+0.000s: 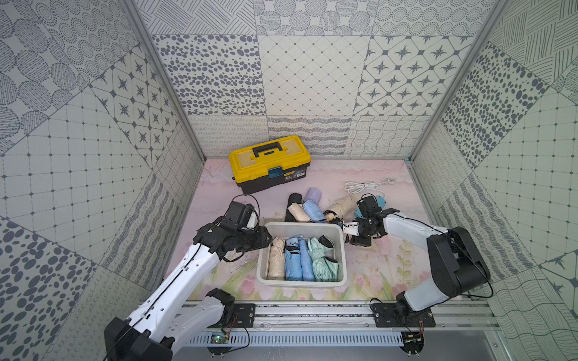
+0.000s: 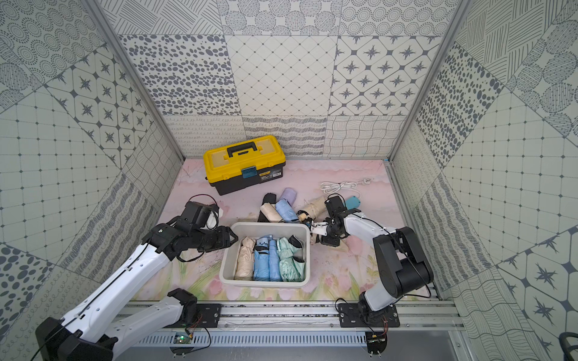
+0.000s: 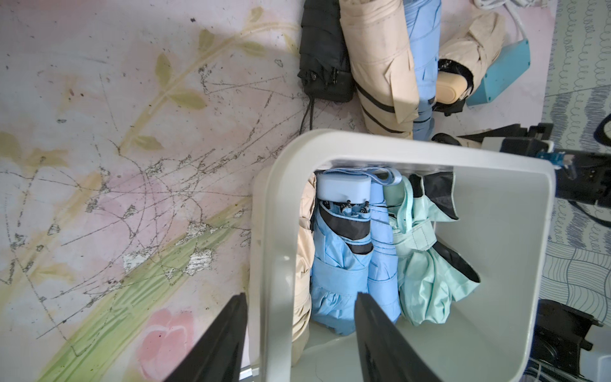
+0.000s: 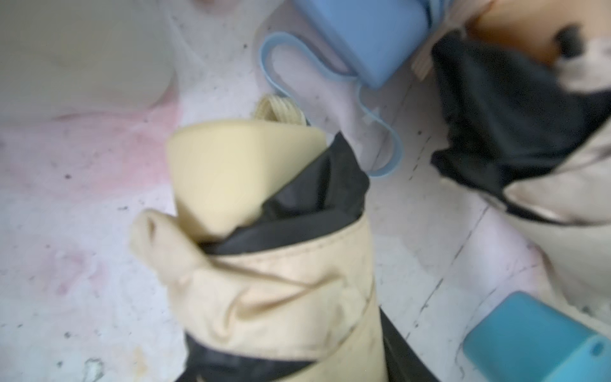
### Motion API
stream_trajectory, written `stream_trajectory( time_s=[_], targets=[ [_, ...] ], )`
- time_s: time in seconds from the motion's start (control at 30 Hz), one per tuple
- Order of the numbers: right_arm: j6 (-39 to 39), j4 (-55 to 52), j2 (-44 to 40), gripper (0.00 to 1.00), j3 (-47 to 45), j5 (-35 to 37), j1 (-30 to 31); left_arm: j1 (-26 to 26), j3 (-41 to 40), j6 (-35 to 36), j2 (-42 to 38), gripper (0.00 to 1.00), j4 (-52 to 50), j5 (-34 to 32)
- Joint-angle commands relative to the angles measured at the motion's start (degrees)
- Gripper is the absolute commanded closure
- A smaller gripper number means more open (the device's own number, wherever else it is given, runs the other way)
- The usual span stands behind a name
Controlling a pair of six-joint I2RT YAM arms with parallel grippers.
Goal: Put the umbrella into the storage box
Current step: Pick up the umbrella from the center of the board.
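My left gripper (image 3: pixel 301 294), spread, straddled the box (image 3: pixel 396 148) rim, likely steadying it; the right gripper (image 1: pixel 346 227) pinched the umbrella (image 4: pixel 264 281).

Finding: no text, brand, number or sign can be read in any view. One printed item is noted: a dark label (image 1: pixel 294 174) on the black lower front of the yellow-and-black toolbox (image 1: pixel 269 164), just beside its blue latch (image 1: pixel 275 172). In both top views the label (image 2: pixel 269 175) carries pale lettering, too small to make out. The wrist views show no legible marking.
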Motion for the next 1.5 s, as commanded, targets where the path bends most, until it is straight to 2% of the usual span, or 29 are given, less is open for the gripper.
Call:
stream_trajectory(
  time_s=[0.0,0.2,0.43,0.57,0.67,0.77,0.93,1.17,1.27,1.47],
  targets=[
    [2.73,-0.8,-5.51,0.53,-2.56,1.33,0.05,0.25,0.58,-0.22,-1.04,0.4,1.15,2.2],
    [7.59,0.6,-10.3,0.56,-5.56,6.97,-1.24,0.27,-0.11,-0.49,-1.54,0.33,1.99,3.09],
    [15.64,0.92,-9.76,0.6,-3.13,5.72,-2.64,0.25,-1.56,1.12,-1.3,0.26,2.98,5.18],
    [20.15,1.27,-12.15,0.6,-2.58,3.88,-4.02,0.25,-1.59,3.21,0.28,0.2,2.06,6.51],
    [23.69,1.34,-14.24,0.6,-1.63,2.58,-6.06,0.26,-1.8,4.72,1.21,0.19,1.57,6.31],
    [28.62,1.38,-16.34,0.61,0.13,1.46,-8.1,0.32,-2.14,5.73,2.57,0.25,2.55,6.8],
    [39.39,0.22,-22.13,0.6,3.45,1.15,-8.98,0.25,-2.32,4.94,5.39,0.42,5.52,9.38],
    [51.46,-8.81,-27.55,0.66,10.25,1.15,-8.35,-0.09,-2.52,2.11,7.27,0.64,8.78,10.98],
    [58.17,-12.24,-29.4,0.7,13.12,2.21,-5.81,-1.07,-2.0,0.23,7.44,0.74,9.18,9.97],
    [71.85,-18.37,-31.03,0.74,17.77,9.02,4.46,-6.91,-0.58,-9.42,7.25,0.83,12.11,4.45]
  ],
)
